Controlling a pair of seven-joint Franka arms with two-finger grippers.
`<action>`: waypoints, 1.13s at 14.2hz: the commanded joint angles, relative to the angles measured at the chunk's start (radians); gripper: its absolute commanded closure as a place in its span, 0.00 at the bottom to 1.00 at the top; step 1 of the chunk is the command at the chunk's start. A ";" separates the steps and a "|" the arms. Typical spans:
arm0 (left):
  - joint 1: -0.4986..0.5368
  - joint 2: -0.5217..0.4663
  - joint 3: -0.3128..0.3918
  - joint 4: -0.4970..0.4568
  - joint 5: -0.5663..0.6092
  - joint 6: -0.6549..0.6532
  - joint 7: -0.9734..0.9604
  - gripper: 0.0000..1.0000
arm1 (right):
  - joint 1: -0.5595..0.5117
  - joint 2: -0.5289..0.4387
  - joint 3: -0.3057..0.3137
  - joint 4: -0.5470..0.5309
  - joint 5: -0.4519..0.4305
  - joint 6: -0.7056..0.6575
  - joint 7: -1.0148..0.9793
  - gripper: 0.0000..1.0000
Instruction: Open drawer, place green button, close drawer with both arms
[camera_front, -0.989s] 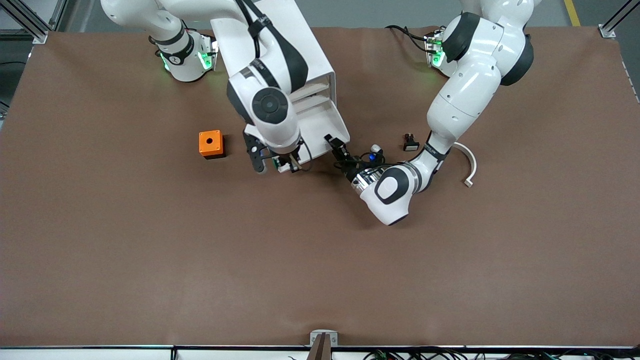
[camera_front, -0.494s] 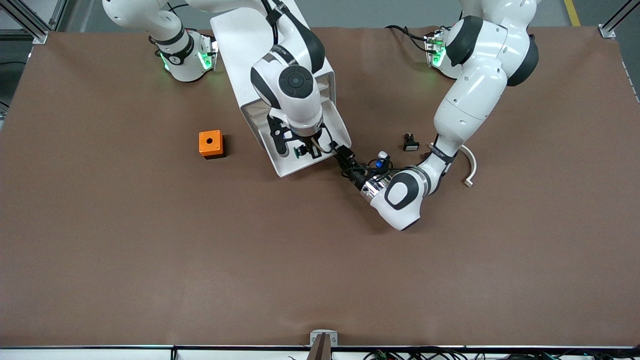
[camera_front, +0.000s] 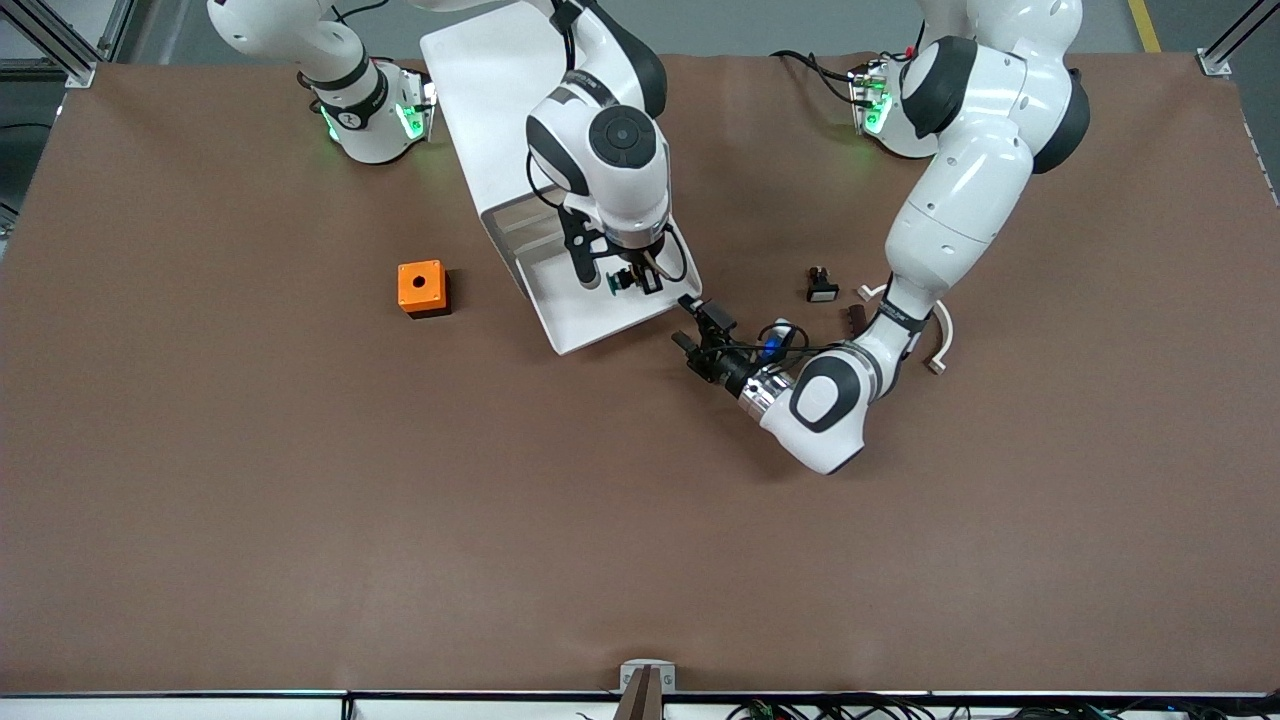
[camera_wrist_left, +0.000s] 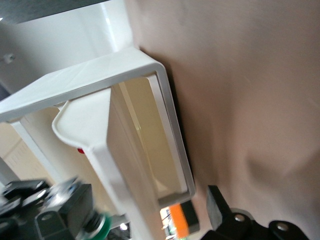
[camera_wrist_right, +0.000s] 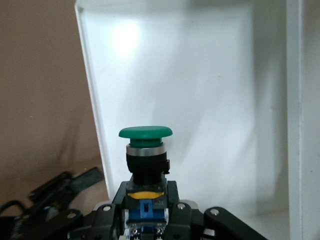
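The big white cabinet (camera_front: 480, 110) has its lowest drawer (camera_front: 590, 325) pulled out. It also shows in the left wrist view (camera_wrist_left: 125, 165) and the right wrist view (camera_wrist_right: 200, 100). My right gripper (camera_front: 627, 281) is shut on the button (camera_front: 613, 283) and holds it over the open drawer. In the right wrist view the gripper (camera_wrist_right: 145, 202) holds the blue-and-black body, with the green cap (camera_wrist_right: 145, 132) pointing away. My left gripper (camera_front: 697, 328) is open and empty just off the drawer's corner at the left arm's end.
An orange cube (camera_front: 421, 288) sits beside the cabinet toward the right arm's end. A small black part with a white face (camera_front: 821, 290), a dark small piece (camera_front: 855, 318) and a white curved piece (camera_front: 943, 335) lie toward the left arm's end.
My right gripper has carried the button from the drawer's front edge to over the drawer's tray. My left gripper has drawn back from the drawer's corner.
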 joint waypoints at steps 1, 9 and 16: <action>0.007 -0.046 -0.005 0.018 0.055 0.002 0.157 0.01 | 0.024 -0.024 -0.008 -0.047 0.000 0.034 0.038 1.00; -0.061 -0.132 0.007 0.115 0.412 0.191 0.698 0.01 | 0.044 0.016 -0.006 -0.033 0.014 0.054 0.041 1.00; -0.105 -0.202 -0.001 0.115 0.684 0.441 0.815 0.01 | 0.075 0.050 -0.006 -0.023 0.028 0.053 0.033 0.99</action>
